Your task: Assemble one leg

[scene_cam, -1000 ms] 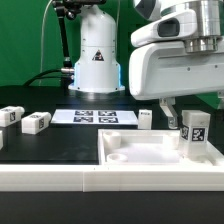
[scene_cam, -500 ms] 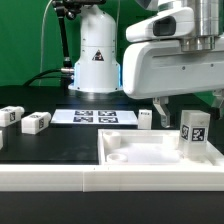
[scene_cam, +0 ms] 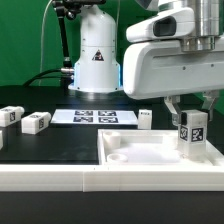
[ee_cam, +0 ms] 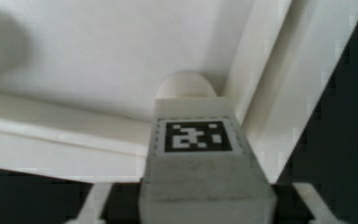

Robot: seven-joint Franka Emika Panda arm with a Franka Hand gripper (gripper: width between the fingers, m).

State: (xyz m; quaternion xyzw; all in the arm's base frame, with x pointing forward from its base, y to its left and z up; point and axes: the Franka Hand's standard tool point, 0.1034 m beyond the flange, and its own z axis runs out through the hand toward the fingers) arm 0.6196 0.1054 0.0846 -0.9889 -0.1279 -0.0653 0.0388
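Keep the pincer (scene_cam: 192, 116) clenched on the leg (scene_cam: 193, 133), gripped upright on the white panel (scene_cam: 135, 152), just inside its rim at the exterior view's right. Turn the leg to screw it into the corner. Avoid tilting against the rim. Release only once turned; cannot tell yet whether tight. Recognise the leg as a chunky white block bearing a black-and-white square tag (ee_cam: 197, 137).

A leg (scene_cam: 193, 131) stands upright at the panel's (scene_cam: 140, 152) corner on the exterior view's right. The marker board (scene_cam: 95, 116) lies behind the panel, with two more legs (scene_cam: 35, 123) to its left.
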